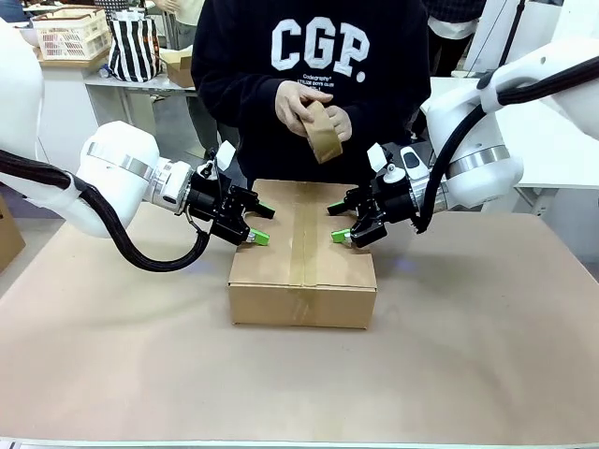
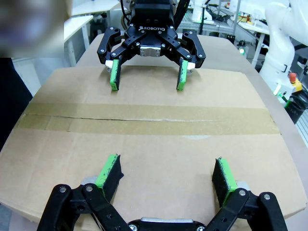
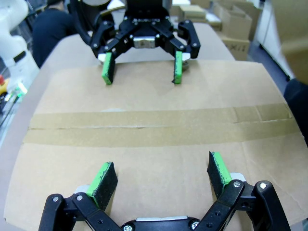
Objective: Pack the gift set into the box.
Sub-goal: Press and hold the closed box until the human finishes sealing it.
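Observation:
The box (image 1: 301, 265) is a plain brown carton in the middle of the table, flaps closed, with a strip of brown tape (image 1: 301, 234) over its middle seam. My left gripper (image 1: 258, 224) hovers open over the box's left flap. Opposite it, my right gripper (image 1: 339, 223) is open over the right flap. In the left wrist view my own gripper (image 2: 166, 178) spreads above the box top (image 2: 144, 154), facing the right gripper (image 2: 147, 77). The right wrist view shows my gripper (image 3: 161, 175) over the carton (image 3: 154, 144), with the left gripper (image 3: 142, 72) beyond. The gift set is out of view.
A person stands at the far side holding a roll of brown tape (image 1: 323, 131) in both hands above the box's far edge. The table (image 1: 112, 346) is covered in brown paper. A basket (image 1: 70, 33) and a striped bag (image 1: 134, 45) sit on a bench behind.

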Robot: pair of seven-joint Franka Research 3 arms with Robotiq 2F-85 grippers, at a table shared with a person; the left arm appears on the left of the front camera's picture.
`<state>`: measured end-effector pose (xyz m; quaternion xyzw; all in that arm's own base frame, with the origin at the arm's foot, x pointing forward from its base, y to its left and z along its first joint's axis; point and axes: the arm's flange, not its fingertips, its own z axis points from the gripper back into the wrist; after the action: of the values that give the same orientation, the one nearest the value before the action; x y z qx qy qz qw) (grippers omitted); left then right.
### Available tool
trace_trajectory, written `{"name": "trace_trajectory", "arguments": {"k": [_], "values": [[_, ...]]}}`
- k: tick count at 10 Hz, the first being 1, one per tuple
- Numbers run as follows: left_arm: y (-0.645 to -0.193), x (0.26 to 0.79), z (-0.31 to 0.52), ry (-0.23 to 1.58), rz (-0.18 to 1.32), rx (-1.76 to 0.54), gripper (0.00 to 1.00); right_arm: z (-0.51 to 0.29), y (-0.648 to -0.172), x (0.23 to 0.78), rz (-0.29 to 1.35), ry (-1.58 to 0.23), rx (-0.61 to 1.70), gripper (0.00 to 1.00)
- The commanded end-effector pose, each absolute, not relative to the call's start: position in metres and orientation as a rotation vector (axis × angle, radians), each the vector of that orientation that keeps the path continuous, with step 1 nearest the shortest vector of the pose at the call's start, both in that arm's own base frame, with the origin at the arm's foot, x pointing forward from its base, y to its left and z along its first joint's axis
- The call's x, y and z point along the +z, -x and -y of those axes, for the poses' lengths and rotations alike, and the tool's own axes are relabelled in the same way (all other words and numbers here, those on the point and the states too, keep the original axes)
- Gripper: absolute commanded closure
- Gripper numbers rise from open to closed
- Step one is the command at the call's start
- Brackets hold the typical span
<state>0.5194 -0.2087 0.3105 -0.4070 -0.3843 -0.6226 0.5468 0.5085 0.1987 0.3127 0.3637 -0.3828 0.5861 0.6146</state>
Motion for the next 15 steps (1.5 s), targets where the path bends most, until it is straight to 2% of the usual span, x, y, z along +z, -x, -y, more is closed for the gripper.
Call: {"name": "trace_trajectory", "arguments": {"k": [1, 15], "values": [[-0.5188, 0.3074, 0.2079, 0.961, 0.906, -1.474, 0.0, -0.1984, -0.5075, 0.3096, 0.876, -0.826, 1.351, 0.0], [-0.5188, 0.3074, 0.2079, 0.961, 0.906, -1.474, 0.0, -0.1984, -0.5075, 0.3096, 0.876, -0.826, 1.351, 0.0]]}}
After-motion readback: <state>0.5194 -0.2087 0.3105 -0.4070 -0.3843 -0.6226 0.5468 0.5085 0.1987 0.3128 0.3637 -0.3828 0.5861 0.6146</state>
